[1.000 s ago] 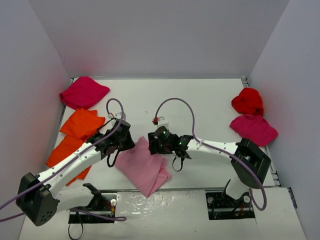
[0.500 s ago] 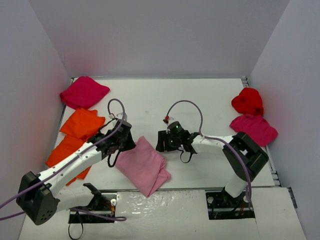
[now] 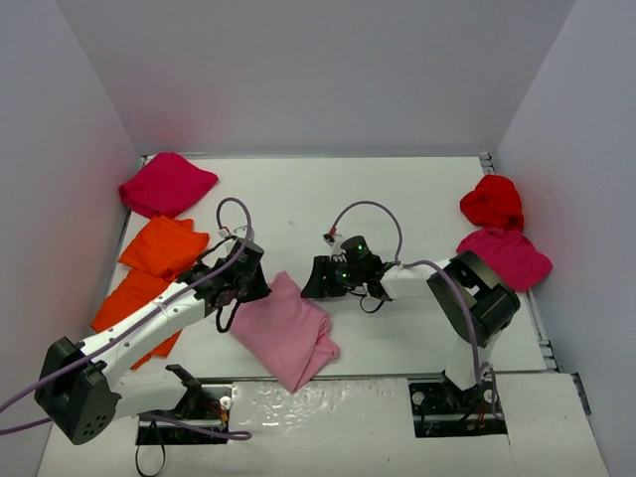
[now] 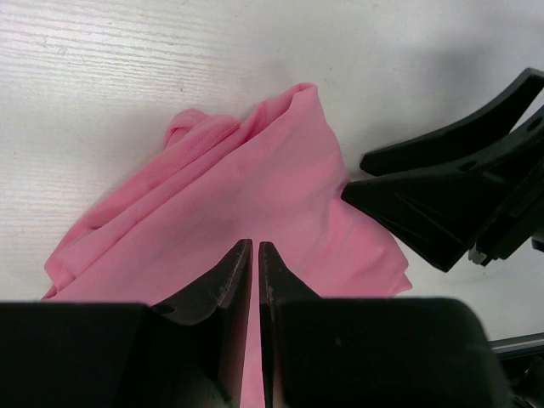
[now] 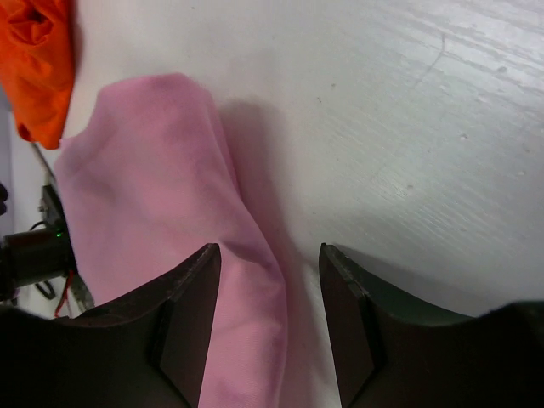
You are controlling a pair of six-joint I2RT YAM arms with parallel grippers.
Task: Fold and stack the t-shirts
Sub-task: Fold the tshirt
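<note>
Top view, shirt: the light pink t-shirt [image 3: 288, 333] lay part-folded and rumpled at the near middle of the table [image 3: 397, 199], between your two arms. The orange t-shirts [image 3: 164, 245] and one magenta t-shirt [image 3: 167, 184] sat well apart on the left. The red t-shirt [image 3: 492, 202] and a second magenta one sat far off on the right.
Top view, arms: your left gripper [image 3: 246, 288] was at the pink shirt's upper-left edge, and your right gripper [image 3: 316, 281] was just beside its upper-right corner.
Left wrist, grip: the jaws were all but closed, tips above the pink cloth. You could not tell whether a fold was pinched between them.
Right wrist, grip: the jaws stood about half apart, astride the shirt's folded edge, holding nothing.
Handling: the cloth looked light and limp, likely to sag and bunch when lifted (a judgement, not something seen). You would have done best to pinch it at two corners of a hem or shoulder line — one per gripper — through all layers.
Change: over the last second your right arm's elbow folded in toward the middle and its gripper turned and dipped beside the shirt's corner, jaws narrowing slightly. The left arm and the shirt stayed put.
</note>
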